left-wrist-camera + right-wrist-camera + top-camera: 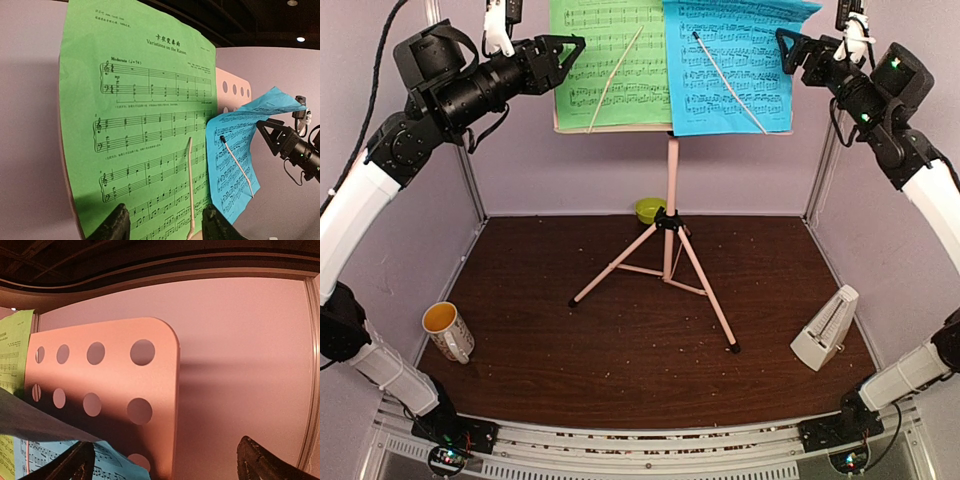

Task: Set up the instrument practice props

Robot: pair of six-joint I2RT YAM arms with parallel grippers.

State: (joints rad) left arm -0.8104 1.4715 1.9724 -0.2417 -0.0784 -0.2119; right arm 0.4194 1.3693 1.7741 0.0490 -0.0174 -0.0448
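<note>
Nearest the lens in the left wrist view, the left pincer [165, 225] is released: its two dark fingers stand well apart at the bottom edge, framing the foot of the green sheet [140, 125] without clasping it. That sheet lies flat against the music stand [671, 190], pinned low down by a cream retaining wire [190, 185]. Beside it the blue sheet [220, 180] overlaps the green one's inner edge and is crossed by a white retaining wire [237, 166] (black-tipped). Its upper outer corner curls forward off the perforated panel [110, 390], which the right wrist view shows bare behind it. The right pincer [167, 462] is likewise released, fingers spread wide and gripping nothing. It hovers just beside that loose corner, a station judged suited to pressing the sheet flat. The stand is upright on its tripod in the middle of the desk [620, 380], with both sheets facing the arms for reading. The metronome [825, 328] sits near the right edge of the desk, well apart from the stand; its cover is too small to make out. The layout is judged nearly complete, the blue corner wanting seating and the metronome not yet attended to. A mug [448, 330] at the left edge and a bowl [650, 210] behind the tripod are no part of the set.
</note>
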